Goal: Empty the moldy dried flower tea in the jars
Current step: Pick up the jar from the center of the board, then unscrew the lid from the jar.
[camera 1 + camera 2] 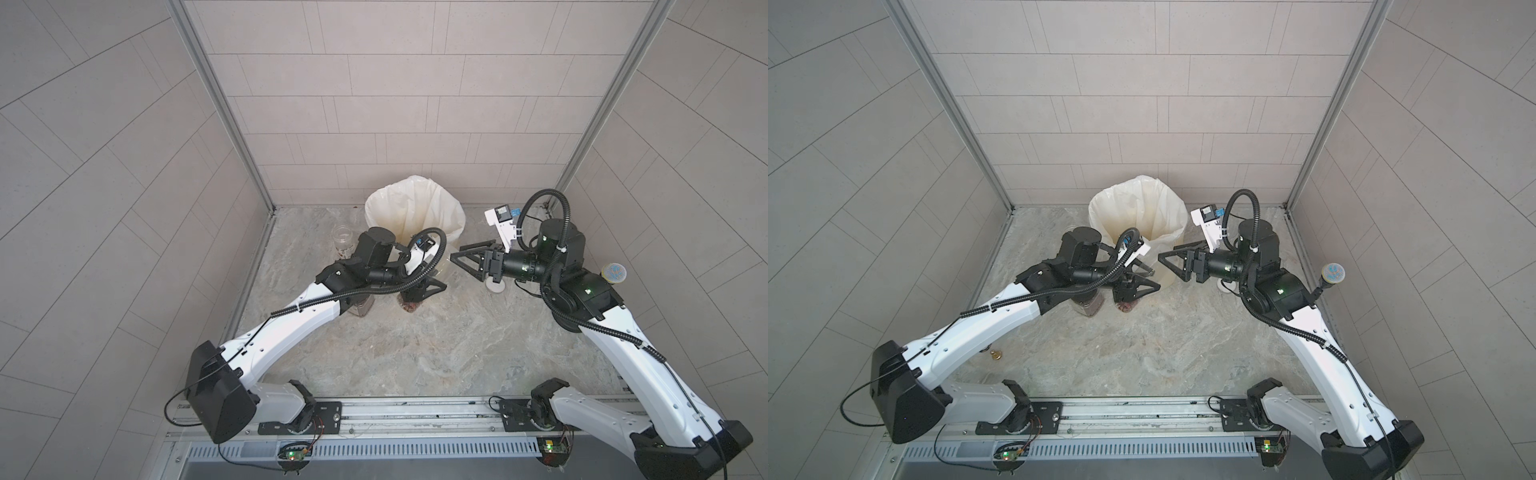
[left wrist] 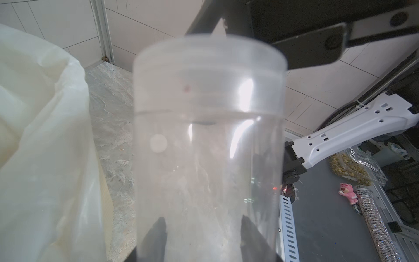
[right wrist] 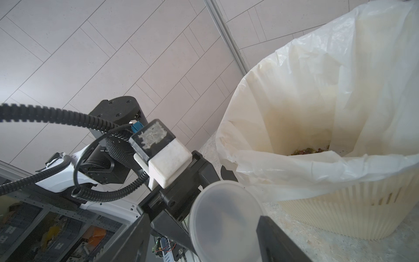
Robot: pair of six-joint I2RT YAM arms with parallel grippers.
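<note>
My left gripper (image 2: 203, 219) clamps the clear jar (image 2: 208, 136), tea (image 1: 409, 307) at its base, just beside the bin (image 3: 340, 215) toward the bench's far edge; my right gripper (image 3: 204, 217) stands wide astride its lid (image 3: 226, 204) and should centre, close squarely, then twist without tilting.

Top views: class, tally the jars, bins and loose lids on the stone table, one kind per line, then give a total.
Jars: 3
Bins: 1
Loose lids: 1
Total: 5
</note>
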